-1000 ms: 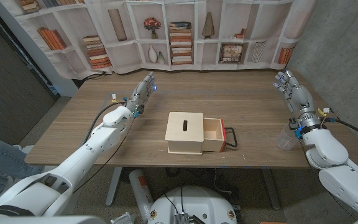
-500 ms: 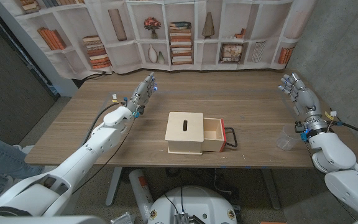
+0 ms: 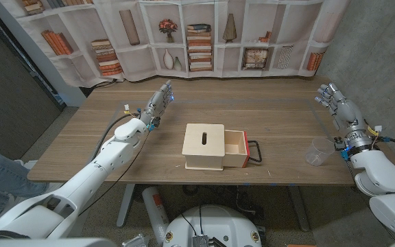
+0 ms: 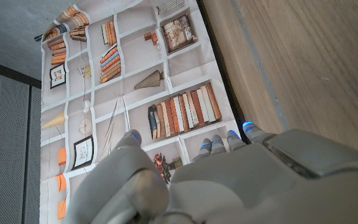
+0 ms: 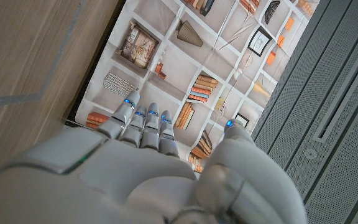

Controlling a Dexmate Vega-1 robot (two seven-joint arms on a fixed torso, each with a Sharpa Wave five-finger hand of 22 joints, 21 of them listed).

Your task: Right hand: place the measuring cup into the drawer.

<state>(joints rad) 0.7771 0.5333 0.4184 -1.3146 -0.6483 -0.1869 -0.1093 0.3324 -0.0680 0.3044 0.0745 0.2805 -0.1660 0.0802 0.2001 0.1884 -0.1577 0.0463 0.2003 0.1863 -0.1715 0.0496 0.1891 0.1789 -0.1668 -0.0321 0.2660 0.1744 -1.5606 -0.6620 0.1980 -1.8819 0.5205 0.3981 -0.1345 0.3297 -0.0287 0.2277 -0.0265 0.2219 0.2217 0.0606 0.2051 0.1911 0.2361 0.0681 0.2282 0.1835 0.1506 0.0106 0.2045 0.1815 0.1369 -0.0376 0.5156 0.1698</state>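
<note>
Currently the clear measuring cup (image 3: 319, 151) stands upright on the desk (image 3: 266, 110), near its right edge, well apart from the wooden box's open drawer (image 3: 236, 149) (black handle facing the cup). Right robot hand (image 3: 339, 108) raised beyond the cup, fingers spread, holding nothing. Left robot hand (image 3: 156, 103) likewise spread, empty.

Between the right robot hand (image 3: 339, 108) and the open drawer (image 3: 236, 149) lies bare desk (image 3: 280, 116); only the measuring cup (image 3: 319, 151), near its wrist, and the drawer's black handle (image 3: 256, 152) stand there.
</note>
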